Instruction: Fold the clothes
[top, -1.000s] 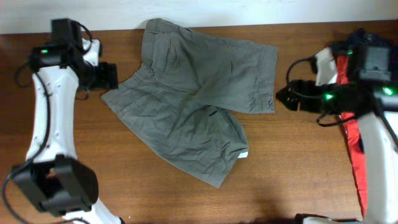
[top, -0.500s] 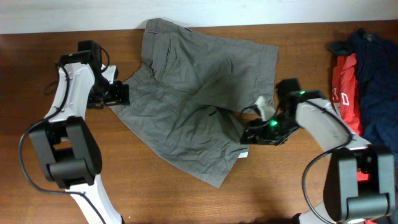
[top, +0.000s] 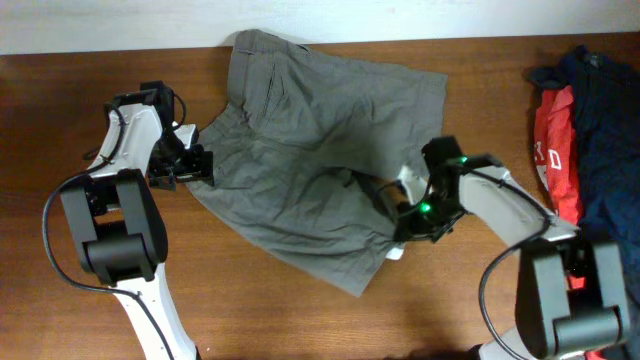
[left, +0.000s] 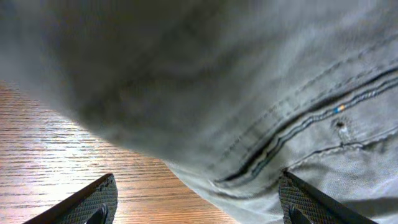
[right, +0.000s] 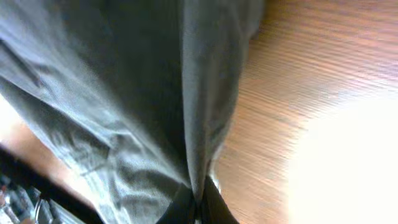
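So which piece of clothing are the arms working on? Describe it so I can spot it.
Look at the middle of the wooden table: the grey-olive shorts lie spread out there. Unlike the red garment and the navy-blue garment heaped at the right edge, they are plain and flat.

Brown wood table (top: 300, 320). Grey-olive shorts (top: 310, 170) lie spread across middle, wrinkled, legs pointing right and toward near edge. Red garment (top: 552, 150) and navy garments (top: 605, 120) heaped together at right edge, apart from shorts.
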